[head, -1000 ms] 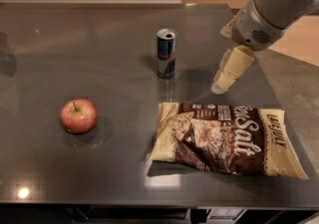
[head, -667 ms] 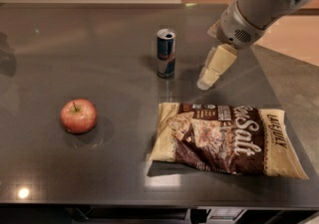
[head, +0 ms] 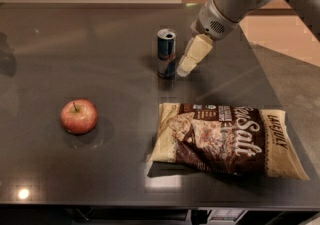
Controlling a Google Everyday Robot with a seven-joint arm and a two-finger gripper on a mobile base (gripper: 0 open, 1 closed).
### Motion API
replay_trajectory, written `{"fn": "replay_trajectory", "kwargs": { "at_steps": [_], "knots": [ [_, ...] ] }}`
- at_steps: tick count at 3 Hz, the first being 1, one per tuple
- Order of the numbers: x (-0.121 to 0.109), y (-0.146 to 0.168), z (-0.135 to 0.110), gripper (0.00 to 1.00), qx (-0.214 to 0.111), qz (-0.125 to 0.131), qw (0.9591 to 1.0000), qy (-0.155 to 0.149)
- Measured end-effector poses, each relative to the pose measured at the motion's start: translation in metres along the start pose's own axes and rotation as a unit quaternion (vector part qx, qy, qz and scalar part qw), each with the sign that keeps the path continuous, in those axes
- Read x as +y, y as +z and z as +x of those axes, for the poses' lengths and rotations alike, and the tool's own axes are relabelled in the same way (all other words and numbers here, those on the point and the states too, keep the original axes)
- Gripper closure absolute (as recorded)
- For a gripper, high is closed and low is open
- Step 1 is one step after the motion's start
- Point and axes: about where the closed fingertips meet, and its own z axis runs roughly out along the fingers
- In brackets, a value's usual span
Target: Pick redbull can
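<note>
Beside gripper [head: 184, 69], redbull can [head: 166, 54] standing upright

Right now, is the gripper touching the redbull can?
Cannot tell. In the camera view the gripper sits close beside the redbull can, edges nearly meeting; neither gap nor contact shows plainly.

The tool [head: 183, 70] has swung closer and now hangs just beside the redbull can [head: 166, 54].
</note>
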Motion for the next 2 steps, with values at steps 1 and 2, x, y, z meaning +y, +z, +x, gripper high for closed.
{"fn": "replay_trajectory", "kwargs": {
  "at_steps": [1,2],
  "knots": [
    [-0.017,0.012,-0.014,0.00,-0.007,0.002,0.9999,0.011],
    [-0.032,0.025,-0.031,0.00,-0.010,0.010,0.9997,0.018]
  ]
}}
